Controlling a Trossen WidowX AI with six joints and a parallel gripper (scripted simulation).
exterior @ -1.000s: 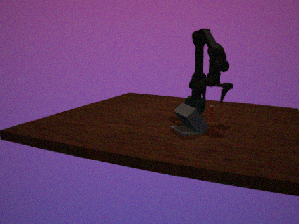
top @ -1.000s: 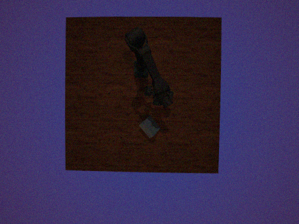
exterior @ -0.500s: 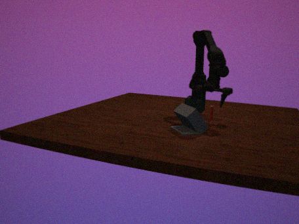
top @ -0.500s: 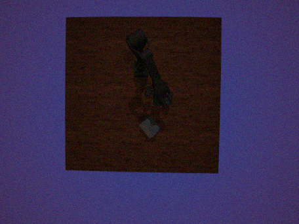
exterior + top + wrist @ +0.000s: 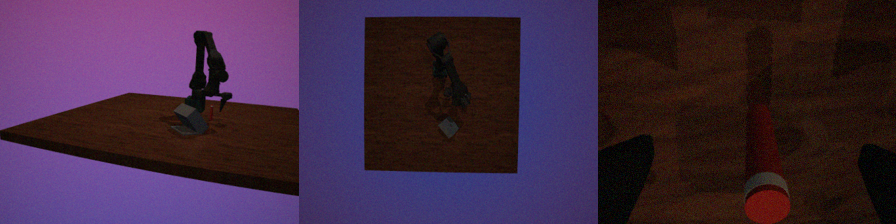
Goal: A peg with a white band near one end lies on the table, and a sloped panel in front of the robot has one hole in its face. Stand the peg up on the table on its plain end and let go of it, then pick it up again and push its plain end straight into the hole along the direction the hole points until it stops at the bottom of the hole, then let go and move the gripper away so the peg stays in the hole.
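The red peg (image 5: 211, 113) (image 5: 764, 142) stands upright on the table, its white band (image 5: 767, 179) near the upper end and its plain end down. I cannot make the peg out in the top view. My gripper (image 5: 462, 101) (image 5: 758, 151) is open and empty, pointing down above the peg. In the wrist view the peg shows between the two spread fingers, low in the picture, with clear space on both sides. The sloped panel (image 5: 445, 128) (image 5: 197, 122) is a grey tilted block on a flat base; a small dark hole (image 5: 450, 124) shows in it from above. Its hole is hidden in the exterior view.
The arm's base (image 5: 440, 71) stands behind the panel as seen in the exterior view. The wooden table (image 5: 394, 141) (image 5: 108, 131) carries the arm, peg and panel. The panel is close to the peg. The scene is dark, and shadows fall around the peg.
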